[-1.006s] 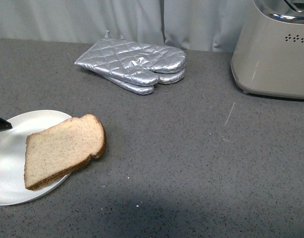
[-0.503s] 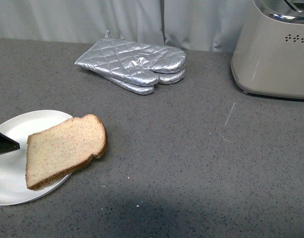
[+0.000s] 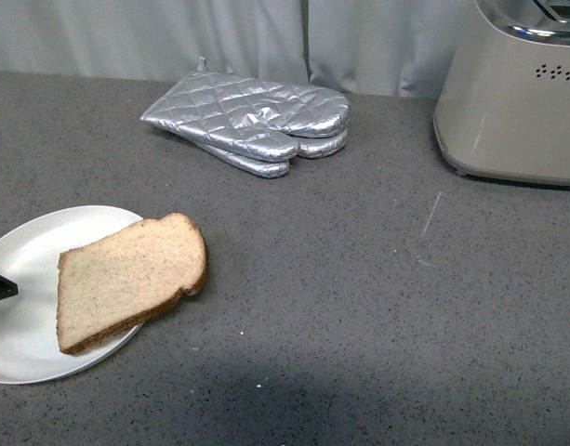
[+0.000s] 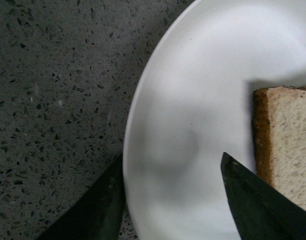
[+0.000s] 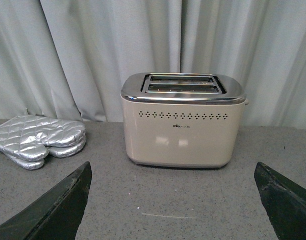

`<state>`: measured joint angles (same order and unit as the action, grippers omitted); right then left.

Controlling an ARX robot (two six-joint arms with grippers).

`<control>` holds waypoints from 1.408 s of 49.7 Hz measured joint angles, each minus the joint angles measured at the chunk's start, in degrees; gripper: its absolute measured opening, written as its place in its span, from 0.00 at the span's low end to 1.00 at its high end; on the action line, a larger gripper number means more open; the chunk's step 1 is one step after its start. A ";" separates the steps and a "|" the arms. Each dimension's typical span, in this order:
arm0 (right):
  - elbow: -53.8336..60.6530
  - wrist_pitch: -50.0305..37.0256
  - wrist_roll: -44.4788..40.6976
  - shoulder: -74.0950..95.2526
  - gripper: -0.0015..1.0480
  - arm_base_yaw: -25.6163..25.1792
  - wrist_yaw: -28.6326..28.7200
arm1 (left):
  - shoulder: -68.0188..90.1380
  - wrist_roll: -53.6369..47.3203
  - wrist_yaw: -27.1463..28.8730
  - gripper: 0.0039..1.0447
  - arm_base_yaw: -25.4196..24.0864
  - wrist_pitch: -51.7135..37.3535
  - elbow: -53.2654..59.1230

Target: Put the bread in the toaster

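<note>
Bread lies on white plate, overhanging rim.

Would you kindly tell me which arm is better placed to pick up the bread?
Left, probably. The left gripper hangs open over the plate, right beside the crust of the bread. The right gripper, also open, faces the toaster, with no bread in its view.

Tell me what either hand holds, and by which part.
Nothing is held: left hand open over the plate, beside the bread; right hand open, empty.
</note>
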<state>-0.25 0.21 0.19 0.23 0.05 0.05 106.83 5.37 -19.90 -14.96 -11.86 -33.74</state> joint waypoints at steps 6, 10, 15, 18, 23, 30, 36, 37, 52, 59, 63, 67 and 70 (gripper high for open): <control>0.00 0.00 0.00 0.00 0.91 0.00 0.00 | 0.15 0.61 -1.09 0.37 0.00 -0.20 0.33; 0.00 0.00 0.00 0.00 0.91 0.00 0.00 | 0.17 0.79 -1.33 0.22 0.02 -0.28 0.59; 0.00 0.00 0.00 0.00 0.91 0.00 0.00 | 0.17 1.16 -1.81 0.08 0.04 -0.61 0.59; 0.00 0.00 0.00 0.00 0.91 0.00 0.00 | 0.17 1.84 -2.25 0.03 0.02 -0.72 0.59; 0.00 0.00 0.00 0.00 0.91 0.00 0.00 | 0.11 2.32 -2.67 0.03 0.02 -0.77 0.66; 0.00 0.00 0.00 0.00 0.91 0.00 0.00 | -0.35 4.02 -3.32 0.03 0.02 -1.03 0.74; 0.00 0.00 0.00 0.00 0.91 0.00 0.00 | -1.25 6.51 -4.20 0.03 0.44 -1.33 0.85; 0.00 0.00 0.00 0.00 0.91 0.00 0.00 | -1.36 6.82 -4.24 0.03 0.52 -1.33 0.87; 0.00 0.00 0.00 0.00 0.91 0.00 0.00 | -4.22 16.15 -4.57 0.03 6.45 -3.65 0.52; 0.00 0.00 0.00 0.00 0.91 0.00 0.00 | -3.80 21.20 -2.99 0.03 11.28 -5.62 -1.31; 0.00 0.00 0.00 0.00 0.91 0.00 0.00 | -3.13 23.80 -2.56 0.03 13.77 -6.47 -2.73; 0.00 0.00 0.00 0.00 0.91 0.00 0.00 | -2.08 25.97 -1.99 0.03 16.61 -7.06 -4.26; 0.00 0.00 0.00 0.00 0.91 0.00 0.00 | -1.14 27.45 -1.62 0.03 19.08 -7.58 -5.35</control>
<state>-0.25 0.21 0.19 0.23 0.05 0.05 105.69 32.82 -21.52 4.12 -19.44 -39.09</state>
